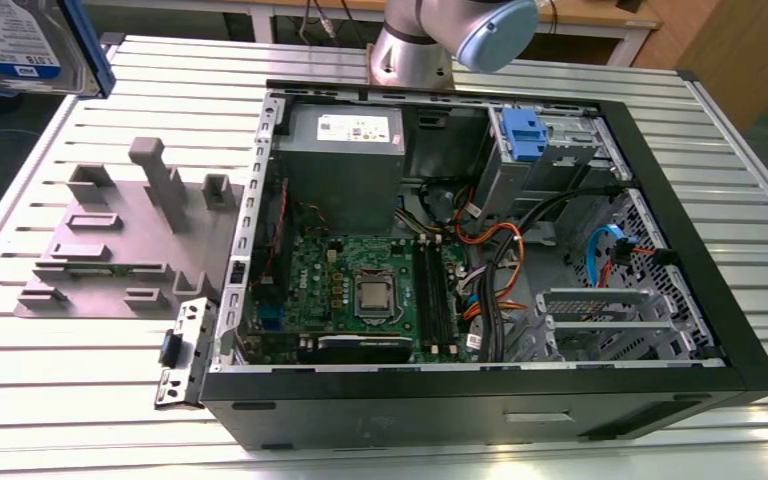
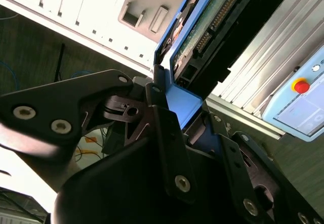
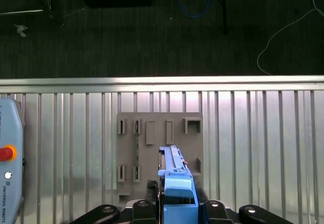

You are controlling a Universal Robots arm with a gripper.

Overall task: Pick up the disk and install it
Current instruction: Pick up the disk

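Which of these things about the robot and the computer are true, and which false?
1. The gripper grips the disk by its blue frame. True.
2. The disk sits inside the computer case. False: it is held in the air outside the case.
3. The case lies open, with the motherboard showing. True.
4. The grey plate lies on the exterior view's right of the case. False: it lies on the left.

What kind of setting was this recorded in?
Likely a robotics lab bench for PC assembly: an open computer case on a slatted aluminium table, a grey fixture plate, the gripper holding the disk.
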